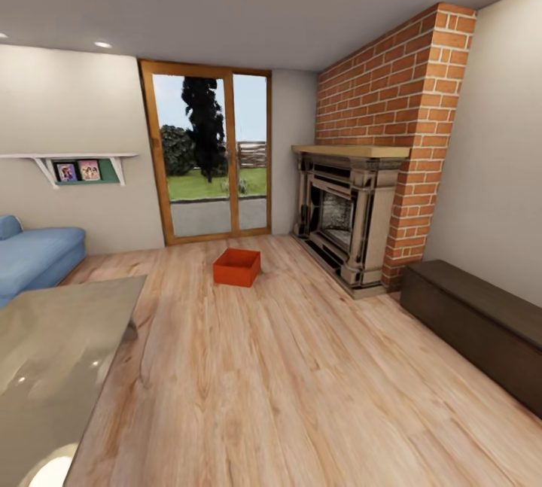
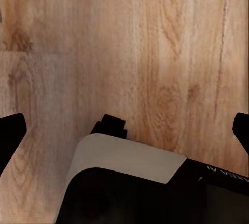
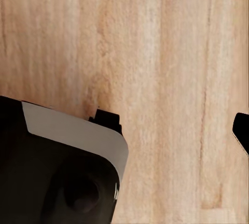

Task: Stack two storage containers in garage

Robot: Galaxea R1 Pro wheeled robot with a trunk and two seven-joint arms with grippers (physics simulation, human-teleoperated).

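Observation:
One orange-red open-topped storage container (image 1: 236,266) sits on the light wood plank floor (image 1: 286,381) of the living room, a few steps ahead and in front of the glass patio door. In the left wrist view, my left gripper (image 2: 124,133) is open, with a black fingertip (image 2: 10,135) at each edge of the picture and nothing between them. It hangs over the planks and part of my own white-and-black body (image 2: 129,182). My right gripper (image 3: 124,130) also hangs open over the planks, with one fingertip (image 3: 241,130) showing. Both are far from the container.
A red-brick fireplace (image 1: 354,223) stands at the right of the room. Nearer along the right wall is a long dark low bench (image 1: 474,321). A blue sofa (image 1: 38,254) and a glossy table (image 1: 53,351) are at the left. The wood-framed glass door (image 1: 211,156) is at the back.

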